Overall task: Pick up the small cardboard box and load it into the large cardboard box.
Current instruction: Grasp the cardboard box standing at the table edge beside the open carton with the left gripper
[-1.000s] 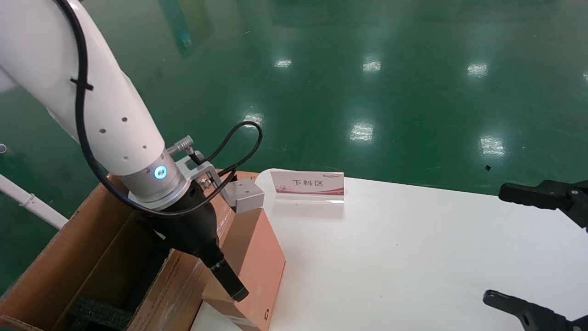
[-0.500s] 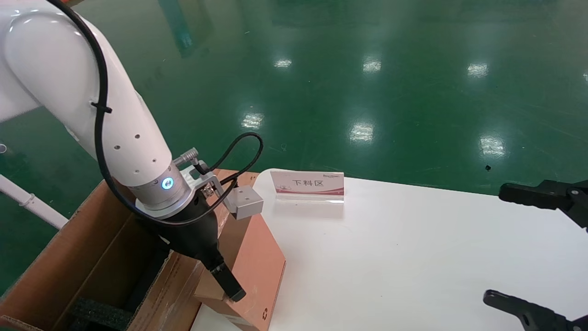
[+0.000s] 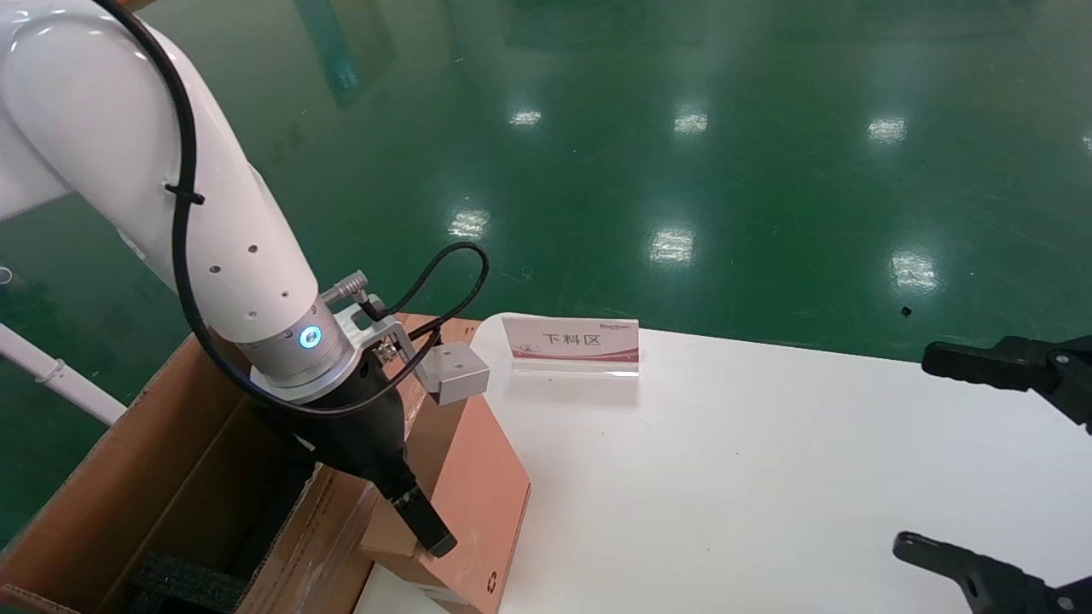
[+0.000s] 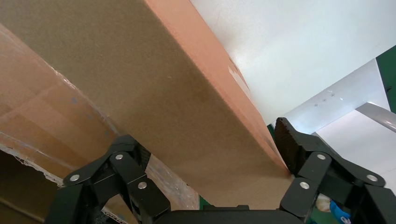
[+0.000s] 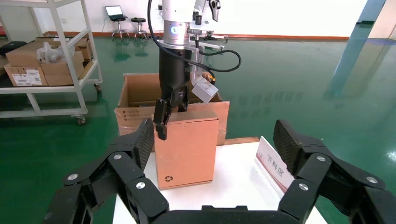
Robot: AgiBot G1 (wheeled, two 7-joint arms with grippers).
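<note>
The small cardboard box (image 3: 482, 499) stands upright at the white table's left edge, against the large cardboard box (image 3: 162, 443), which sits open beside the table with black foam inside. My left gripper (image 3: 422, 524) comes down over the small box's top edge and is starting to close on it. In the left wrist view the small box (image 4: 154, 79) fills the gap of the left gripper (image 4: 204, 135), with a finger on each side. The right wrist view shows the small box (image 5: 187, 144) with its recycling mark. My right gripper (image 3: 917, 454) is open and empty at the table's right side.
A sign stand (image 3: 570, 345) with red print stands at the table's far edge, right of the small box. The white table (image 3: 725, 477) borders a green floor. In the right wrist view a shelf cart (image 5: 46, 60) with cartons stands beyond the large box (image 5: 135, 100).
My left gripper moved slightly down over the small box, then held still. The right gripper barely moved.
</note>
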